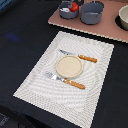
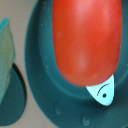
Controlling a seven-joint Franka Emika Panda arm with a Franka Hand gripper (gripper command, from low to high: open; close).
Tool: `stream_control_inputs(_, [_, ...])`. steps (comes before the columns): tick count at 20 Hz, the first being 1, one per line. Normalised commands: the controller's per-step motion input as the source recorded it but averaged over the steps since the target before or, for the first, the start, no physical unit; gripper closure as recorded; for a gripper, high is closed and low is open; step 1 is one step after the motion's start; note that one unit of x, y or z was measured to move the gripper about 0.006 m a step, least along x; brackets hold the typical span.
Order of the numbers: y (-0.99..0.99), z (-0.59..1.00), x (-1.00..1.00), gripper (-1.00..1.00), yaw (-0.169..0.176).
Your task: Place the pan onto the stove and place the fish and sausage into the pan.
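- Filling most of the wrist view, the sausage (image 2: 87, 40) is sitting glossy and red directly beneath the gripper, inside the pan (image 2: 45, 95)
- Peeking out from under the sausage's edge, a white tip with a small dark curved mark is showing; judging by its colour, this is the fish (image 2: 104, 92), lying in the pan beneath or against the sausage
- The gripper's fingers cannot be made out clearly in either view, so I cannot tell how far the gripper is open or whether it is holding anything
- Seen from the exterior view, the pan (image 1: 68, 10) is resting on the stove (image 1: 100, 29), with the sausage (image 1: 74, 6) showing red inside it; the fish is too small to make out there
- Just beside the pan, the larger grey pot (image 1: 92, 12) is standing on the same stove
- Well away from the gripper's working area, the woven placemat (image 1: 35, 85) is lying on the dark desk (image 1: 20, 30), carrying a round plate (image 1: 68, 66) and two pieces of orange-handled cutlery (image 1: 75, 84)
- Judging from this, all three placements are looking done: pan on stove, fish and sausage in pan; only pulling the arm clear seems left
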Motion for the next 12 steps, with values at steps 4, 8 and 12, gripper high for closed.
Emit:
stream_control_inputs(4, [-0.41, 0.55, -0.01, -1.00, -0.047])
stream_control_inputs(8, [-0.82, 0.51, 0.01, -1.00, -0.016])
stream_control_inputs(12, [-0.89, 0.62, 0.06, -1.00, 0.000])
